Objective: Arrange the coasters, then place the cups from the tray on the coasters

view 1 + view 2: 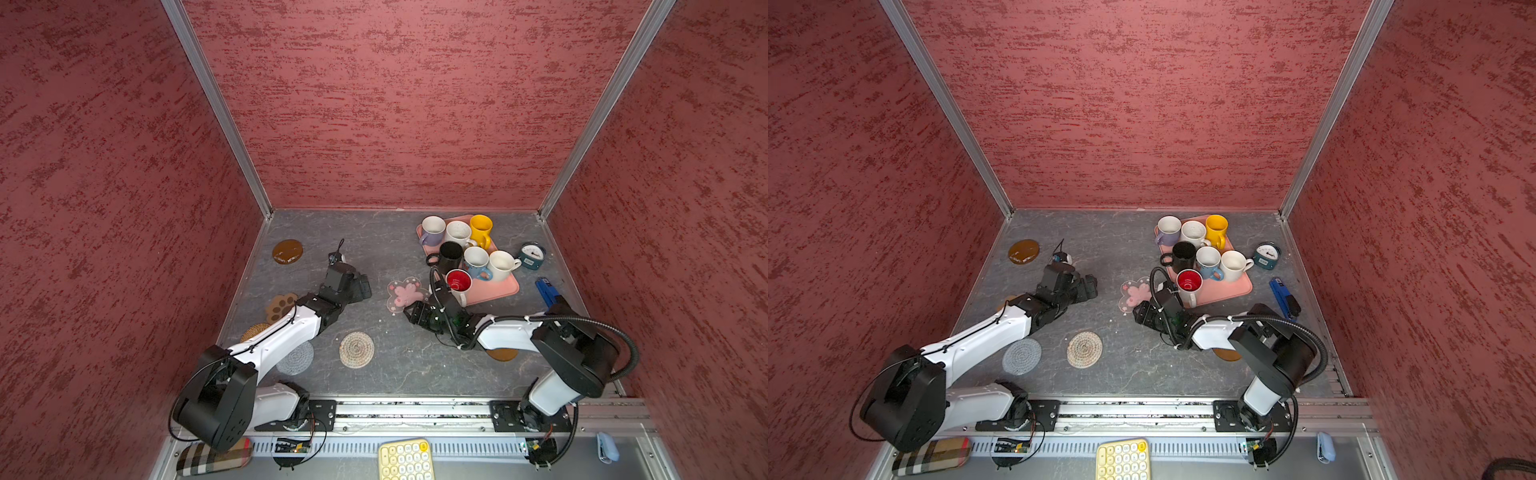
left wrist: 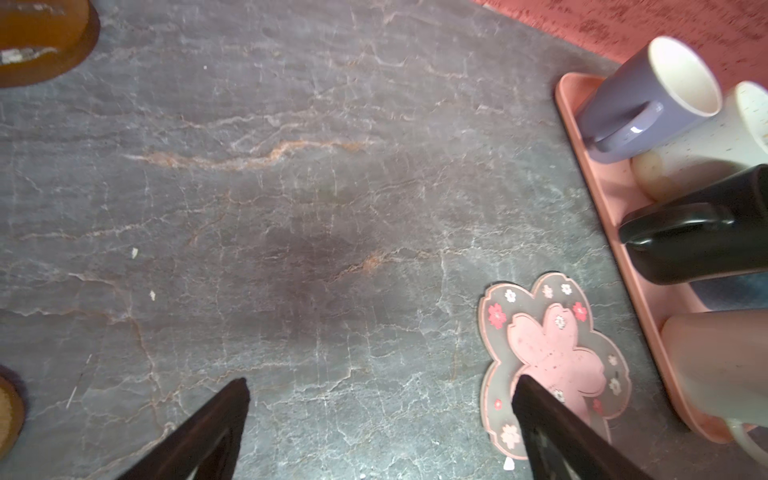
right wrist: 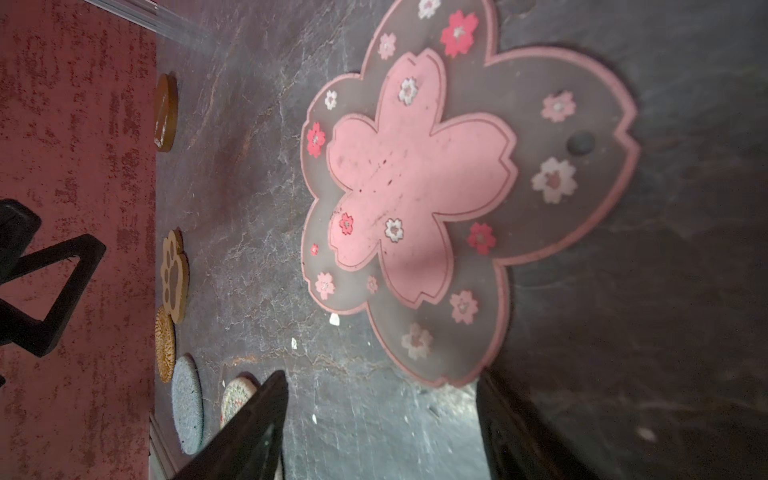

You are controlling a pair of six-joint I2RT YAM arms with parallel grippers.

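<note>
Right tool point(image 3: 380, 378) near flower coaster point(image 3: 415, 178) edge

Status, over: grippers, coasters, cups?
Left gripper open, empty, over table. Right gripper open at flower coaster edge, coaster flat. Seven cups all on tray. Red-lined cup close beside right arm.

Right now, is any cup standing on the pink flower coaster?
No, the pink flower coaster lies bare, with nothing standing on it.
</note>
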